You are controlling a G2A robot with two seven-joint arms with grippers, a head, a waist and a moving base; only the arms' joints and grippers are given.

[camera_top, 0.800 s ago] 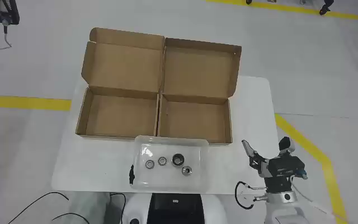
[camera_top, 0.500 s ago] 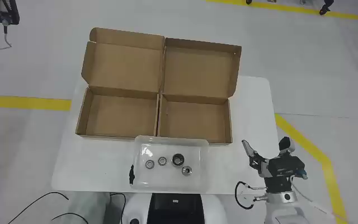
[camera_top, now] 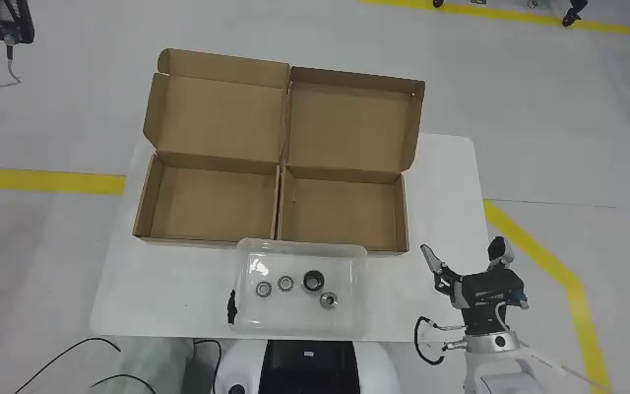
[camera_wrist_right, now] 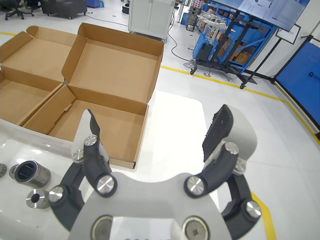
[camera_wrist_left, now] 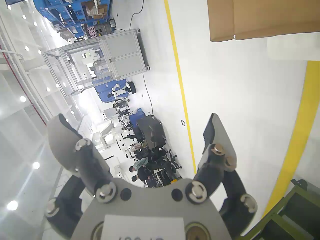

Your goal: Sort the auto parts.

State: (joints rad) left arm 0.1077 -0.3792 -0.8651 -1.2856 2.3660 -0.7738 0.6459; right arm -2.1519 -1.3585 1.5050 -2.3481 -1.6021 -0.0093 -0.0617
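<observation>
A clear plastic tray (camera_top: 252, 248) at the table's front edge holds several metal parts: two small rings (camera_top: 264, 289) (camera_top: 285, 284), a dark-bored cylinder (camera_top: 314, 282) and a bushing (camera_top: 329, 299). The right wrist view shows the cylinder (camera_wrist_right: 28, 173) and the bushing (camera_wrist_right: 37, 197) beside my right gripper (camera_wrist_right: 156, 116). That gripper (camera_top: 462, 251) hangs open and empty over the table's front right corner, to the right of the tray. My left gripper (camera_wrist_left: 136, 121) is open with nothing in it, away from the table and facing the room.
Two open cardboard boxes stand side by side behind the tray, the left box (camera_top: 207, 202) and the right box (camera_top: 340, 212), both with lids raised at the back. The right box (camera_wrist_right: 105, 126) lies just ahead of my right gripper. Bare white table (camera_top: 443, 197) stretches right of the boxes.
My right gripper has shifted slightly left, toward the tray. The parts and boxes have not moved.
</observation>
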